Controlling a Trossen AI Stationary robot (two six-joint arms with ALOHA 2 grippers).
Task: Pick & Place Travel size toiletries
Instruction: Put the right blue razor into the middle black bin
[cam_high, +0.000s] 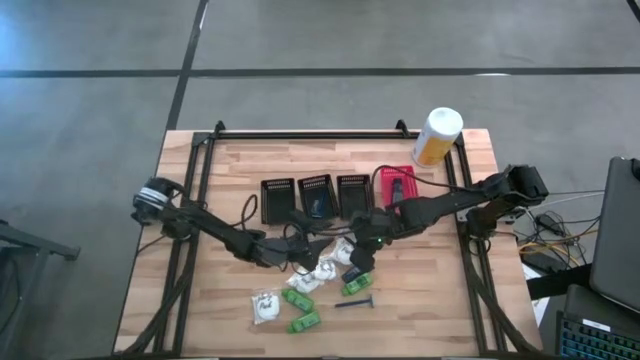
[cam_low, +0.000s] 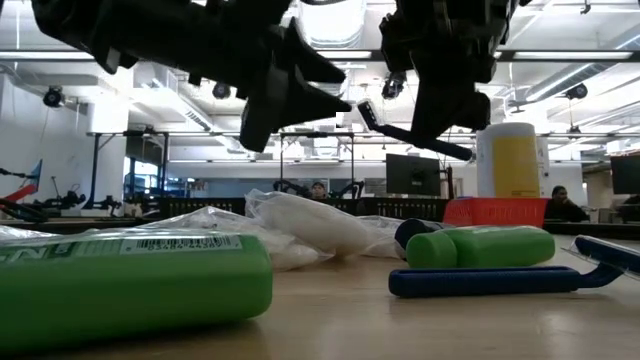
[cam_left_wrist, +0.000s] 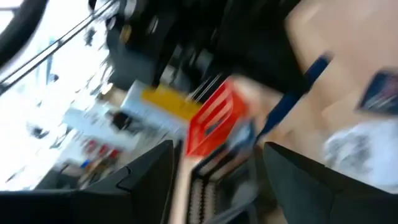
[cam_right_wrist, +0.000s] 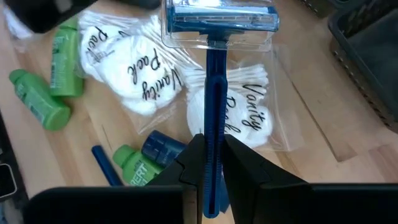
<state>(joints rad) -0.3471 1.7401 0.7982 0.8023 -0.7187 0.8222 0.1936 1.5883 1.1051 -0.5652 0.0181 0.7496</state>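
Observation:
Travel size toiletries lie in a loose heap on the wooden table: white clear-wrapped packs (cam_right_wrist: 134, 71), green bottles (cam_high: 300, 297) and a blue razor (cam_high: 355, 303). My right gripper (cam_right_wrist: 211, 167) hovers over the heap, shut on a second blue razor (cam_right_wrist: 214, 74) with a clear cap over its head. My left gripper (cam_high: 290, 260) is just left of the heap, above the table. It is open with nothing between its fingers (cam_left_wrist: 149, 177). My right gripper pinches the razor's blue handle (cam_right_wrist: 213, 127) between its two fingers, slanting down from the table's right side. The capped head (cam_right_wrist: 214, 15) sticks out beyond the fingertips. The razor is lifted clear above the white packs and shows tilted in the low view (cam_low: 415, 135).
Three black mesh baskets (cam_high: 315, 195) and a red one (cam_high: 397, 185) stand in a row behind the heap. The tall white-and-yellow canister (cam_high: 437, 135) is at the far right corner. A black frame (cam_high: 300, 133) runs along the far edge and both sides.

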